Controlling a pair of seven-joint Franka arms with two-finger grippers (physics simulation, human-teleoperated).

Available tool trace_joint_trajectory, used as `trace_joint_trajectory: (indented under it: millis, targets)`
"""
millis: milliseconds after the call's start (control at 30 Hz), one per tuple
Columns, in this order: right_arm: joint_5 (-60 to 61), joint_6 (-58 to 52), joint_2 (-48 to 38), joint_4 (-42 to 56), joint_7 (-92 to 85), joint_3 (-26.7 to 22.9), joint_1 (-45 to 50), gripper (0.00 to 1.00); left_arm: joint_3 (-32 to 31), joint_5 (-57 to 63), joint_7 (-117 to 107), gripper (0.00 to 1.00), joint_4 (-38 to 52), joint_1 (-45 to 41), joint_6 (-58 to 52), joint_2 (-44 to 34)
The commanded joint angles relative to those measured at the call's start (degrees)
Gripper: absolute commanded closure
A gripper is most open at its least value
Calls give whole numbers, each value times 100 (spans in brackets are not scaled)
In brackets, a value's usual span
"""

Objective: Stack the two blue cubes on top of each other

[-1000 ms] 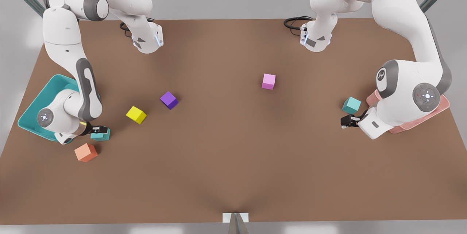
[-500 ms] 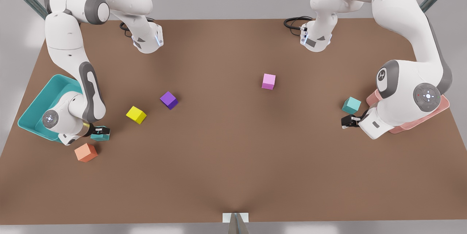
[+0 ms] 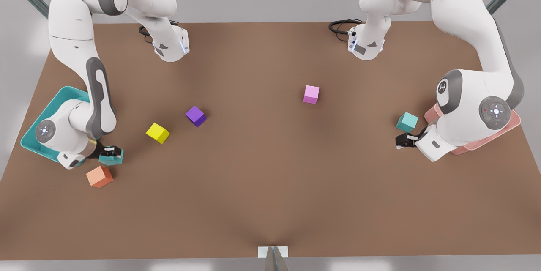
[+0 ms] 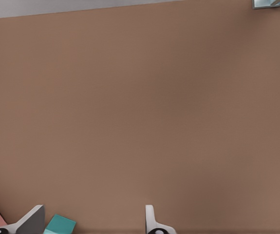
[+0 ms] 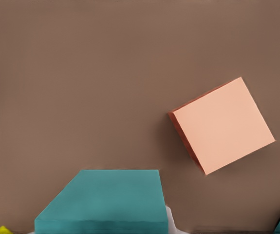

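Observation:
One blue cube (image 3: 110, 160) is at the front view's left, with my right gripper (image 3: 110, 151) shut on it. In the right wrist view this cube (image 5: 105, 200) looms large between the fingers, beside the orange cube (image 5: 222, 124). The second blue cube (image 3: 407, 121) rests on the table at the front view's right. My left gripper (image 3: 400, 140) hangs open just in front of it, apart from it. In the left wrist view, that cube (image 4: 59, 225) peeks in close to one of the spread fingertips (image 4: 32, 219).
A teal bin (image 3: 63, 91) lies behind the right arm. A pink tray (image 3: 469, 148) sits under the left arm. The orange cube (image 3: 99, 176), a yellow cube (image 3: 157, 132), a purple cube (image 3: 195, 116) and a pink cube (image 3: 311, 94) are on the brown table (image 3: 270, 186).
My right gripper has shifted a little toward the front view's left, carrying the blue cube with it. The left arm has stayed still.

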Motion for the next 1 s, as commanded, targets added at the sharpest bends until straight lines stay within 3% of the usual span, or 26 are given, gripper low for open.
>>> trace_joint_trajectory:
  millis: [0,100,133,167,200,267,300,367,467,500,700,900,933,967]
  targets:
    - [-124,-1026,-256,10,75,43,78,55,-4,4,-4,0,-1,2,-4,-7]
    - [-133,-1509,-731,71,66,201,280,56,23,48,-12,0,-71,37,-4,45]
    - [-141,-2062,-775,580,66,219,544,56,31,101,-21,0,-194,212,13,37]
    - [-194,-2335,-784,1020,66,210,1000,56,-3,109,40,0,-764,730,390,-60]
    - [-194,-2669,-766,1425,75,219,1247,56,-30,162,58,0,-1854,845,1383,-578]
    - [-203,-2617,-722,1829,241,219,2213,56,-487,320,67,0,-3418,872,1840,-1781]
    - [-203,-2608,-643,2137,566,219,2688,56,-662,329,146,0,-4368,872,2570,-2432]
    - [-194,-2582,-72,3041,1296,219,3663,58,-795,241,1542,0,-5028,872,2245,-3180]
    - [-185,-1907,1017,4088,1964,219,4490,60,-786,232,4670,0,-4826,1636,2333,-2574]
    - [-185,-1545,1290,4237,1982,210,4675,62,-786,171,4690,0,-4984,1689,2386,-2556]
    - [-194,89,2775,4728,2633,166,5360,62,-786,171,4558,0,-6821,2172,5286,-2346]
    - [-203,1154,4006,5468,2984,-45,5650,65,-961,636,4602,0,-7270,2313,5629,-2222]
    - [-203,1180,4050,5486,3046,-79,5694,65,-1128,768,4602,0,-7270,2304,5804,-2126]
    - [-203,1189,4094,5486,3054,-89,5721,65,-1707,769,4076,0,-7243,2278,5788,-2362]
